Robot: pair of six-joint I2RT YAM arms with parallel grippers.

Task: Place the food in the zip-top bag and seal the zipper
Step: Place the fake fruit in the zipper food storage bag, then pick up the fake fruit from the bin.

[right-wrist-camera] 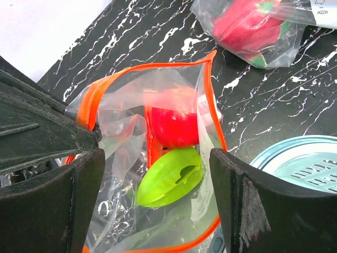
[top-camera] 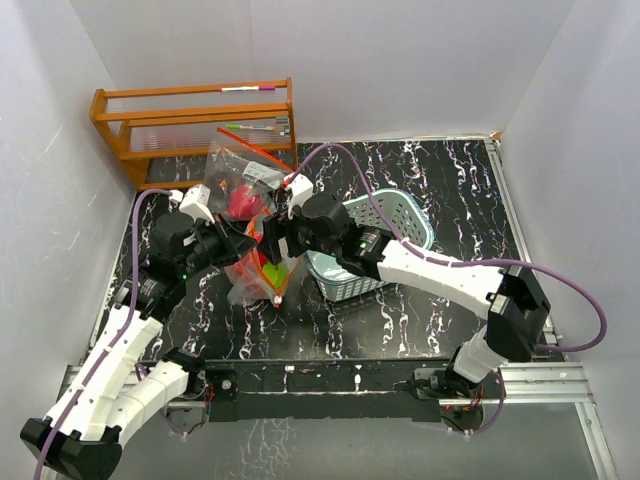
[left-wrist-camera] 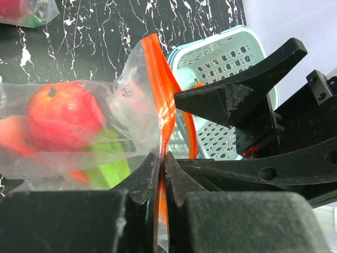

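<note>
The zip-top bag (top-camera: 258,275) hangs between my two grippers, left of the basket. Inside it are a red fruit (right-wrist-camera: 176,124) and a green piece (right-wrist-camera: 168,176); both also show in the left wrist view, the red fruit (left-wrist-camera: 63,116) above the green piece (left-wrist-camera: 108,168). My left gripper (left-wrist-camera: 164,161) is shut on the red-orange zipper (left-wrist-camera: 160,89) at one side of the mouth. My right gripper (right-wrist-camera: 158,195) is open, with one finger on each side of the bag's gaping mouth, whose zipper (right-wrist-camera: 152,67) forms an open loop. In the top view the left gripper (top-camera: 250,240) and the right gripper (top-camera: 278,240) nearly touch.
A pale teal lattice basket (top-camera: 400,215) stands just right of the bag, under the right arm. A second clear bag (top-camera: 240,190) holding red food lies behind the grippers. A wooden rack (top-camera: 195,120) stands at the back left, against the white walls.
</note>
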